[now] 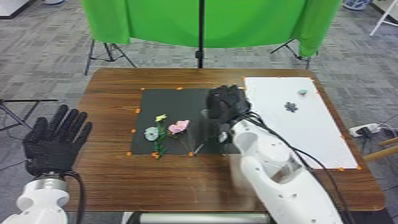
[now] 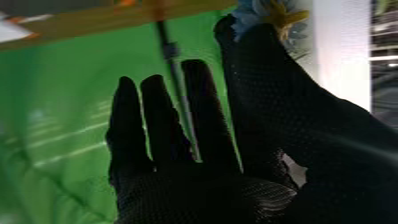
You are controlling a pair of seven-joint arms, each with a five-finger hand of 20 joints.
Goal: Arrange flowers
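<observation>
Off on the left, the robot's left hand [image 1: 51, 149] waits, fingers straight and spread. Beside it on the dark mat [image 1: 185, 99] lie yellow [image 1: 161, 118], pale blue [image 1: 151, 133] and pink flowers [image 1: 179, 126], stems towards the robot. Over the mat's right side, the nearer right hand [image 1: 229, 106] seems to pinch a blue flower [image 2: 253, 15] between thumb and finger; I can't tell its stem's line. Just rightward lies the white sheet [image 1: 311, 135], probably its destination.

Pink flower [image 1: 180, 125], seemingly blue-and-yellow blossom [image 2: 247, 19]
</observation>
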